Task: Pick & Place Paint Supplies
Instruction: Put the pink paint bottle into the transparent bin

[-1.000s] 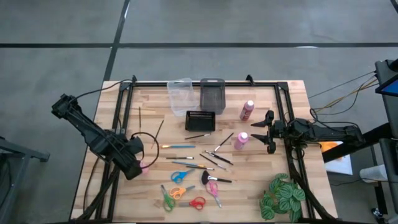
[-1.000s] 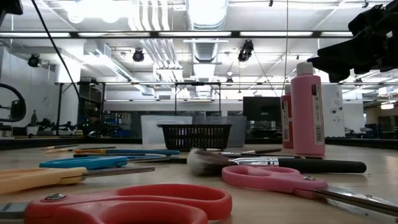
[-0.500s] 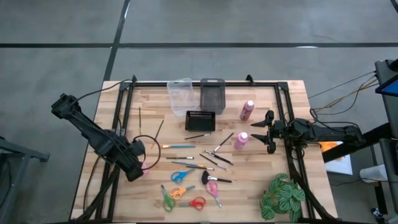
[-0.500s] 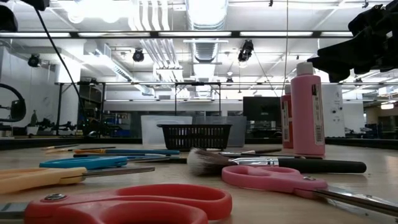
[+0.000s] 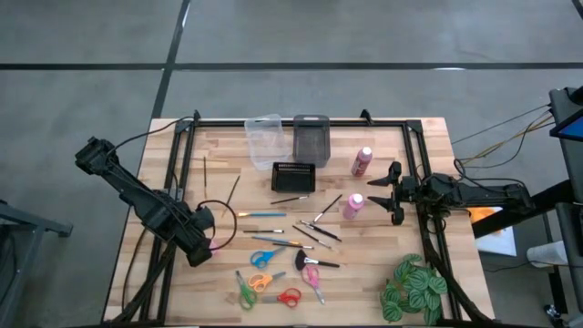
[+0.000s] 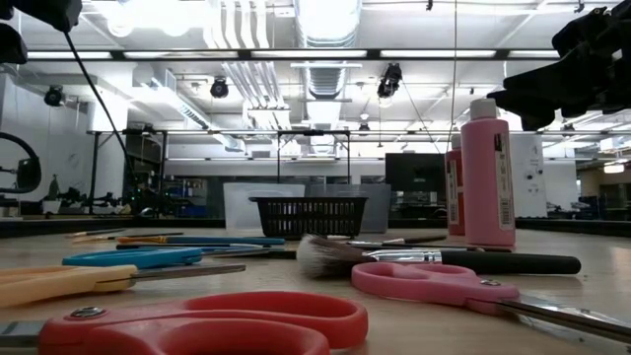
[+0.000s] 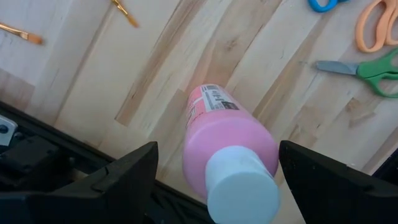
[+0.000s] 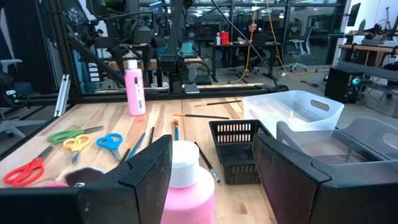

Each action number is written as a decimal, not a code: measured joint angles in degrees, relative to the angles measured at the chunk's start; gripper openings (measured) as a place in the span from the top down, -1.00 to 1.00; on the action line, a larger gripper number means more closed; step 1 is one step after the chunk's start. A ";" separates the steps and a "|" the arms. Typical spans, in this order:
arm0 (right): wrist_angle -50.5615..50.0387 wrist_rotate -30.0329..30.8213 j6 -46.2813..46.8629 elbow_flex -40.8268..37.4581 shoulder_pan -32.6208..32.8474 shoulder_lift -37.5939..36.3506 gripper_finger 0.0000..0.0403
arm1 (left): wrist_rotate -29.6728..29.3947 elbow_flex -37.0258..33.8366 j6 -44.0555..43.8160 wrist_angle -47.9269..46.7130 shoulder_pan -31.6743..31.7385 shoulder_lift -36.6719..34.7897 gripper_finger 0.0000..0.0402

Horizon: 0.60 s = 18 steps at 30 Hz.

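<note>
Left end effector (image 7: 217, 158) hung wide open over the left side of the worktop (image 5: 433, 137), one finger on each side of a pink bottle (image 7: 227, 134), with a gap to both. Bottle upright, long axis vertical, white cap up, close to the black frame rail (image 5: 173, 173) along the left edge; paintbrushes on the wood behind it towards the far edge.

Right end effector (image 5: 392, 193) was parted too, near the right rail, pointing inward at a second pink bottle (image 5: 352, 206) standing upright just ahead of its fingers, not clasped. Third pink bottle (image 5: 362, 161) stood farther back, near the black bin (image 5: 311, 138).

Paintbrushes (image 5: 314, 232) lay flat and scattered mid-worktop, handles at mixed angles. Scissors (image 5: 264, 282) lay flat near the front edge. Clear bin (image 5: 264, 138) sat at the far edge beside the black bin, small black basket (image 5: 293, 176) in front of them, plant (image 5: 414, 287) at the front right corner.
</note>
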 joint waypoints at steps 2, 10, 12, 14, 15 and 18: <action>0.00 0.00 0.10 -0.01 0.00 0.01 -0.10 | 0.05 -0.83 -0.02 0.06 0.00 0.00 -0.67; 0.00 0.00 0.02 -0.01 0.01 -0.01 -0.10 | 1.55 -2.64 0.00 1.55 -0.04 0.00 -0.46; 0.00 0.00 0.05 0.00 0.00 -0.01 -0.10 | 1.53 -2.64 0.00 1.46 -0.04 -0.02 -0.37; 0.00 0.00 0.00 -0.01 0.01 0.00 -0.10 | 1.53 -2.64 0.00 1.44 -0.04 -0.02 -0.28; 0.00 0.00 0.05 -0.01 0.00 0.01 -0.10 | 1.53 -2.64 0.00 1.34 -0.04 -0.02 -0.24; 0.00 0.00 0.00 -0.01 0.00 0.00 -0.10 | 1.53 -2.62 0.00 1.34 -0.04 -0.07 -0.12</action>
